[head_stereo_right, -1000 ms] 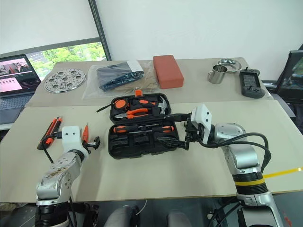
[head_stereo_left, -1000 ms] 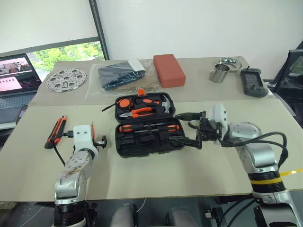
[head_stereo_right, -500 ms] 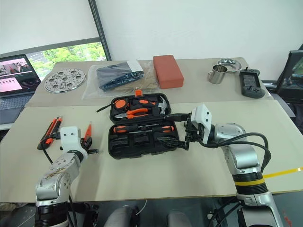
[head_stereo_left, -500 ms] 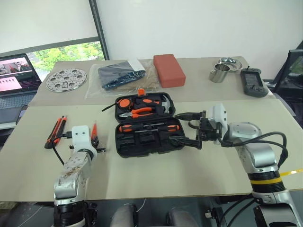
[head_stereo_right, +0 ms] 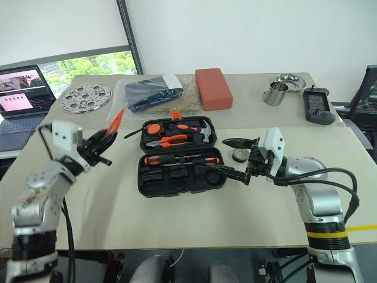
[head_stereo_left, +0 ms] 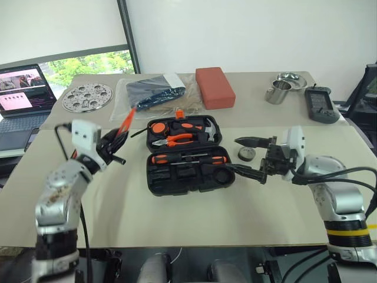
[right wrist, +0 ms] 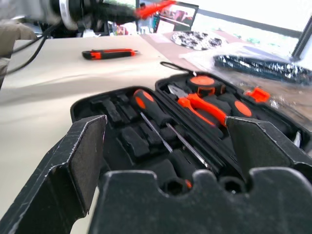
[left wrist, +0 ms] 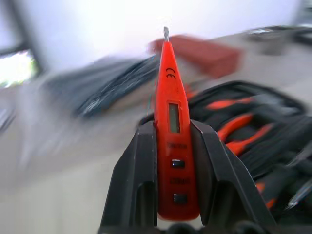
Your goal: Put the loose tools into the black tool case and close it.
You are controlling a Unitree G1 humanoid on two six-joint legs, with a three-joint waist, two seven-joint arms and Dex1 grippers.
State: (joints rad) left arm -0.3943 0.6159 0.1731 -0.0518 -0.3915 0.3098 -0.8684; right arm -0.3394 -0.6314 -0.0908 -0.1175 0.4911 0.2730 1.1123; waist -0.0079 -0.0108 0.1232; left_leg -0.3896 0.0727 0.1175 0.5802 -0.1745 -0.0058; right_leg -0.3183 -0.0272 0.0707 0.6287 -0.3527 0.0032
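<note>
Left tool [left wrist: 168,195] pinches the slim orange tester screwdriver [left wrist: 171,131], held up off the beige worktop [head_stereo_left: 177,218], left of the open black plastic hinged tool case [head_stereo_left: 184,154]. Right tool [head_stereo_left: 247,156] spread wide, empty, at the case's right edge. Small dark round object sits on the worktop beside its fingers. Orange-and-black utility knife [right wrist: 109,52] lies on the worktop, well apart from the case.

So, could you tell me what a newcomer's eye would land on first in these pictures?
Probably the slim orange tester screwdriver, pinched in the left gripper and held in the air left of the black tool case. That case lies open mid-table, orange-handled tools in its slots, with the right gripper spread open at its right edge.
</note>
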